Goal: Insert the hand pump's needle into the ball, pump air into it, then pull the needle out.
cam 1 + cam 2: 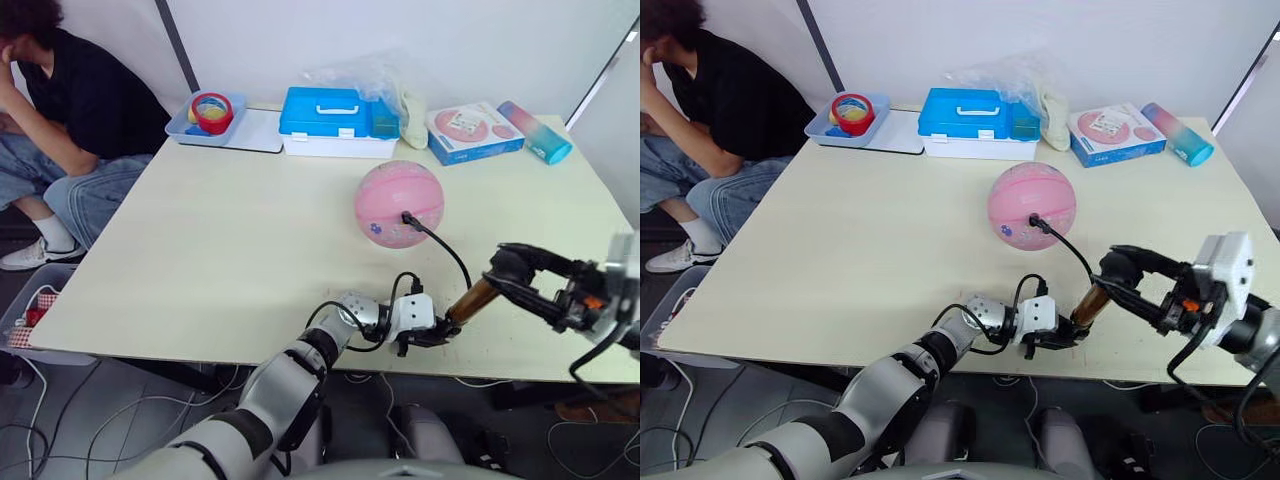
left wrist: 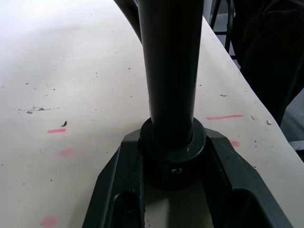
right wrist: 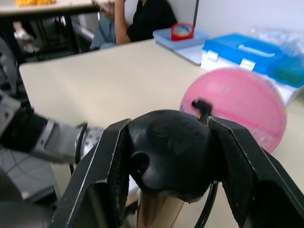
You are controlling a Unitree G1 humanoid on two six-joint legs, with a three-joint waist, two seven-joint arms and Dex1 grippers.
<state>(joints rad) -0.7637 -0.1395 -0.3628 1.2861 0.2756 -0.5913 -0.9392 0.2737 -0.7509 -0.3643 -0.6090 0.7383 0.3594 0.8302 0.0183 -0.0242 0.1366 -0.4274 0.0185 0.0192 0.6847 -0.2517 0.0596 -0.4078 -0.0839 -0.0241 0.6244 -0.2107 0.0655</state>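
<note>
The pink ball [image 1: 398,203] rests right of the table's middle. The needle's black fitting [image 1: 408,217] sits pressed into the ball's near side, so the pin itself is hidden. A thin black hose [image 1: 445,250] curves from it down to the hand pump [image 1: 472,300], which leans near the front edge. My left gripper [image 1: 438,331] is shut on the pump's lower black end cap [image 2: 172,147]. My right gripper [image 1: 515,266] is shut on the black handle [image 3: 171,152] at the pump's top.
A blue tool box [image 1: 325,120], a tray [image 1: 185,130] with tape rolls, a pink box [image 1: 475,130] and a pink-blue bottle [image 1: 535,130] line the far edge. A person [image 1: 70,110] sits at the far left corner. The table's front edge [image 1: 300,355] runs just below the grippers.
</note>
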